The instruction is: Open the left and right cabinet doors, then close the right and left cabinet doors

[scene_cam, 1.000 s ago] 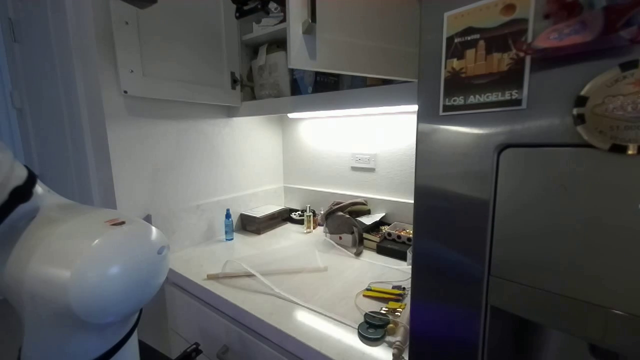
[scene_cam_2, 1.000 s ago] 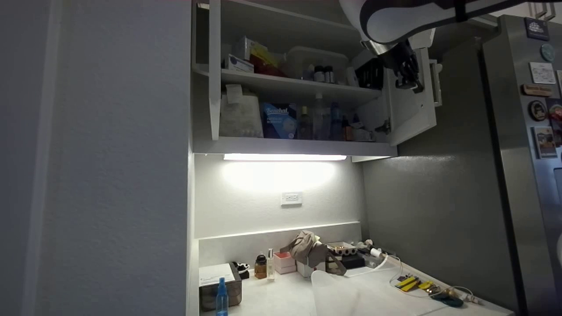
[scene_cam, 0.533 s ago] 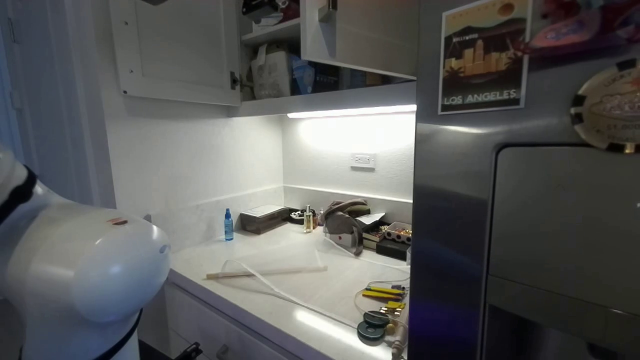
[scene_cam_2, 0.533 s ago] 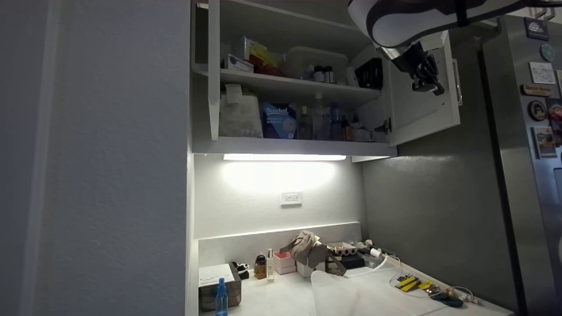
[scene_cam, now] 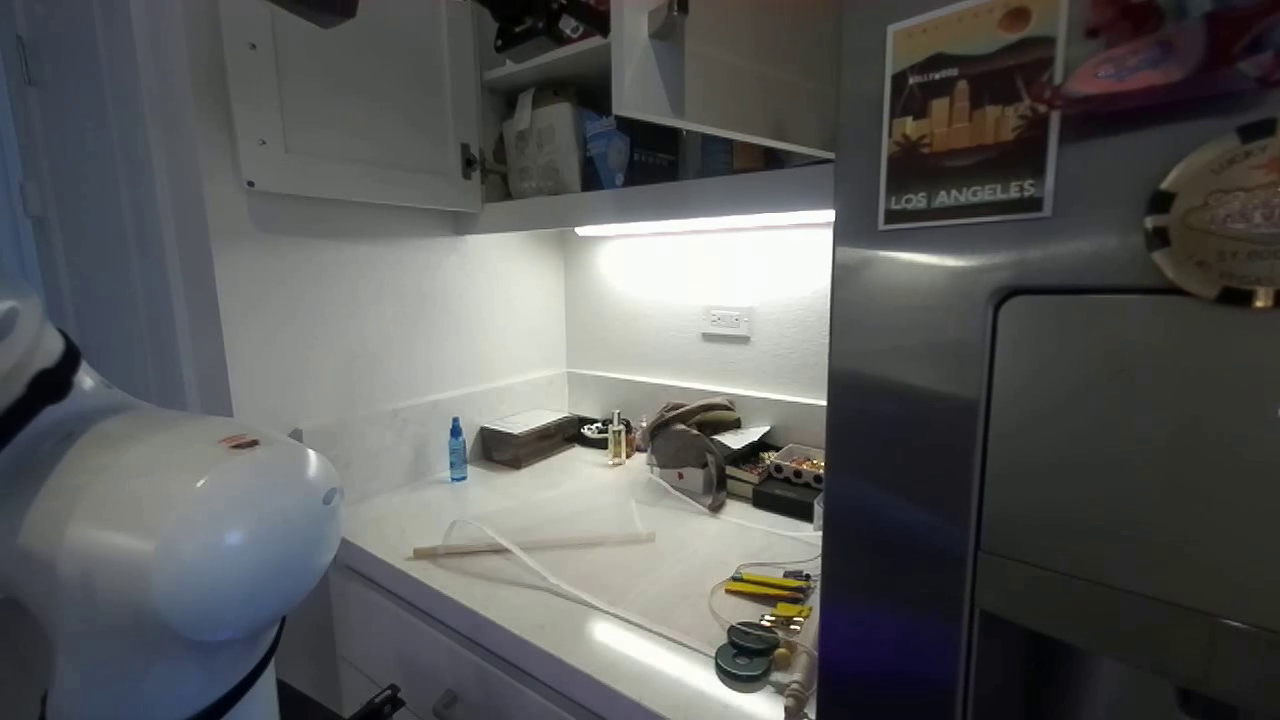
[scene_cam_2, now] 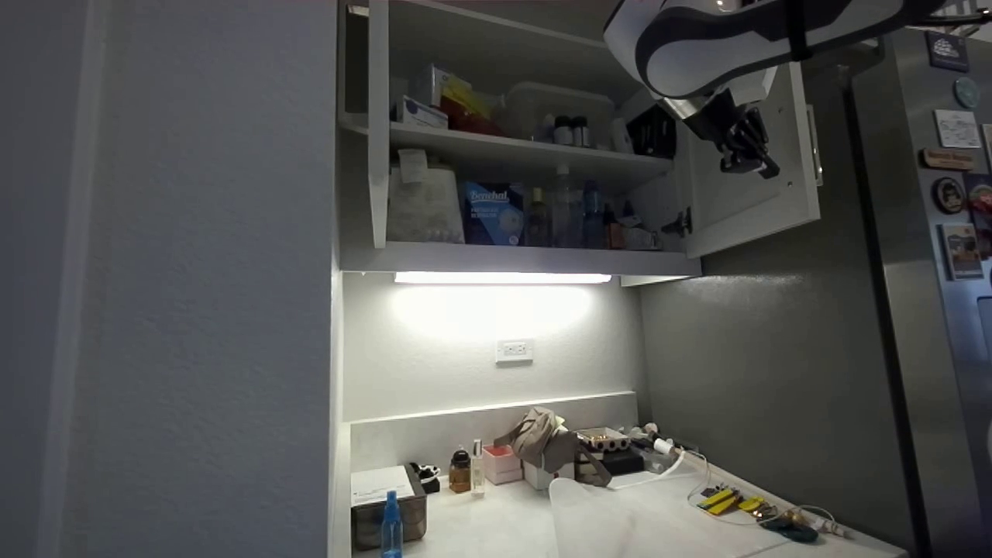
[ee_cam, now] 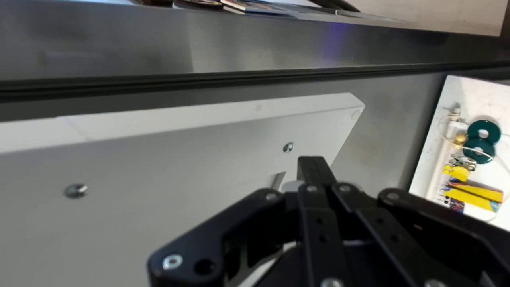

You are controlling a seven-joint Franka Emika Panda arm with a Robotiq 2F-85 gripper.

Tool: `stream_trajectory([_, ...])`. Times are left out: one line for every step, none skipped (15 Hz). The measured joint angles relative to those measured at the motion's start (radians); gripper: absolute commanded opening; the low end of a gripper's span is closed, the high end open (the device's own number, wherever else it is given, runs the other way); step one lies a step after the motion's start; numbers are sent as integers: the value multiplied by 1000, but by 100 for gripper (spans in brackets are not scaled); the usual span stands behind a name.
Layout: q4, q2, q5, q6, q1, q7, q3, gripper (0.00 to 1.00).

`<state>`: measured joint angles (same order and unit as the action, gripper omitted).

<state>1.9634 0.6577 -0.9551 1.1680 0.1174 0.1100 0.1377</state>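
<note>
Jaws fully together, nothing between them; the gripper [ee_cam: 315,169] carries no load.

Right cabinet door [ee_cam: 171,167]: open, its inner face just beside the jaws, its free edge [ee_cam: 207,118] running between them and the fridge side panel [ee_cam: 378,147]. Contact between fingertips [ee_cam: 308,169] and face cannot be confirmed. Left cabinet door [scene_cam: 370,110]: open, well apart from the jaws, beyond the shelf [scene_cam_2: 480,139]. In judgement, opening is all but complete and closing is outstanding.

Hazards noted:

1. Over-opening. A further push outward from the jaws' side would likely bring the bar handle [scene_cam_2: 814,147], on the face turned away from the jaws, against the fridge side panel and strain the hinge [scene_cam_2: 679,222].

2. Snagging. Two screw heads [ee_cam: 76,190] sit on the face beside the jaws; a fingertip dragged along it could catch and swing the door unexpectedly.

3. Closing. With the jaws on the inner side, they must probably pass round the free edge to press the outer face. Clearance there looks tight; the fingers could wedge.

4. Withdrawal. The blue box [scene_cam_2: 494,213] stands inward of the jaws; a careless retreat that way could knock it down to the counter [scene_cam_2: 480,527] below.
</note>
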Motion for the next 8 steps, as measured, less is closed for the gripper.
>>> stream_trajectory([0, 2, 0, -12, 0, 0, -8, 0])
stream_trajectory([0, 6, 0, -23, 0, 0, -17, 0])
stream_trajectory([0, 11, 0, -32, 0, 0, -27, 0])
stream_trajectory([0, 18, -1, -40, -1, 0, -37, 0])
stream_trajectory([0, 25, -1, -46, -1, 0, -45, 0])
stream_trajectory([0, 32, -1, -56, -1, -1, -51, 0])
stream_trajectory([0, 39, -1, -63, -1, -2, -57, 0])
stream_trajectory([0, 45, -1, -70, -2, -4, -62, 0])
